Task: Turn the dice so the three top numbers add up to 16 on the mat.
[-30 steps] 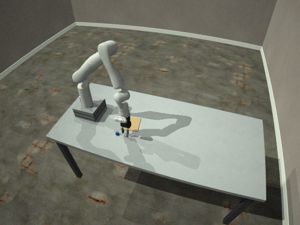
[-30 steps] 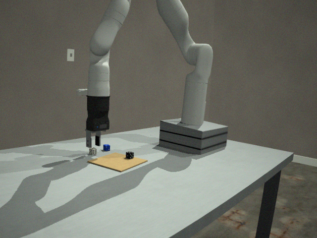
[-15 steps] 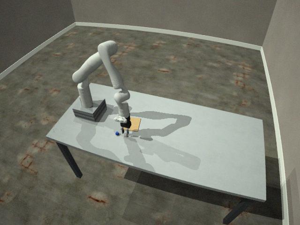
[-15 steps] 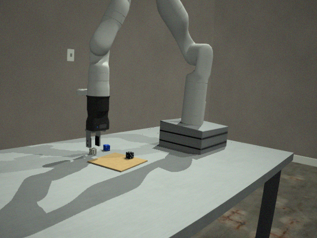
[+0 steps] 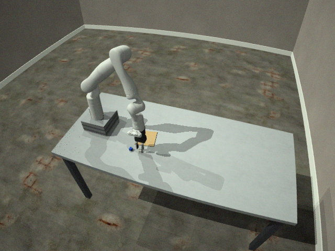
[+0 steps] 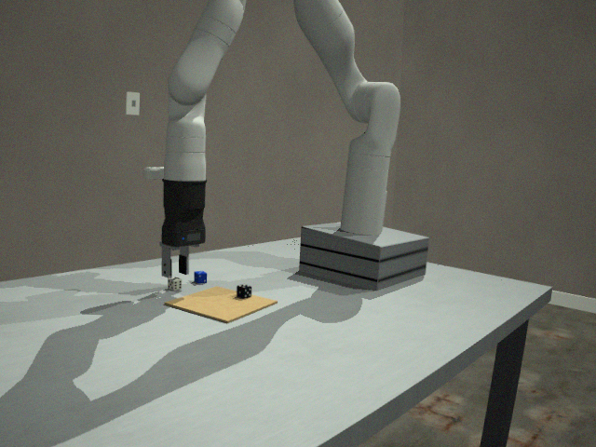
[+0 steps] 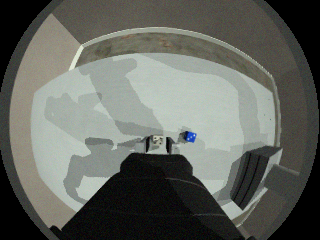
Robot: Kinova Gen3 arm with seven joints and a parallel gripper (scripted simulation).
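Jaws: my jaws (image 6: 174, 266) point straight down and stand parted with nothing between them; the fingertips (image 6: 166, 268) hang just above the white die, not touching it as far as I can tell from the exterior view.
White die: white die (image 6: 174, 283) sits flat on the desk, off the mat, just beyond the mat's far-left edge as the exterior view frames it. In the wrist view I see it (image 7: 156, 140) right under the jaw tips. Top number too small for me to read.
Blue die: blue die (image 6: 200, 277) lies flat on the desk, also off the mat, near the white die and a little apart from it, on the side toward the arm's base. From the top view it (image 5: 130, 148) shows well clear of the mat edge.
Black die: black die (image 6: 244, 291) rests flat on the mat, close to the edge nearest the base. I cannot read its pips.
Mat: tan mat (image 6: 216, 305) lies flat on the desk.
Desk: grey desk (image 6: 336, 346) carries the mat, the dice and the stepped base block (image 6: 363, 257) of the arm.
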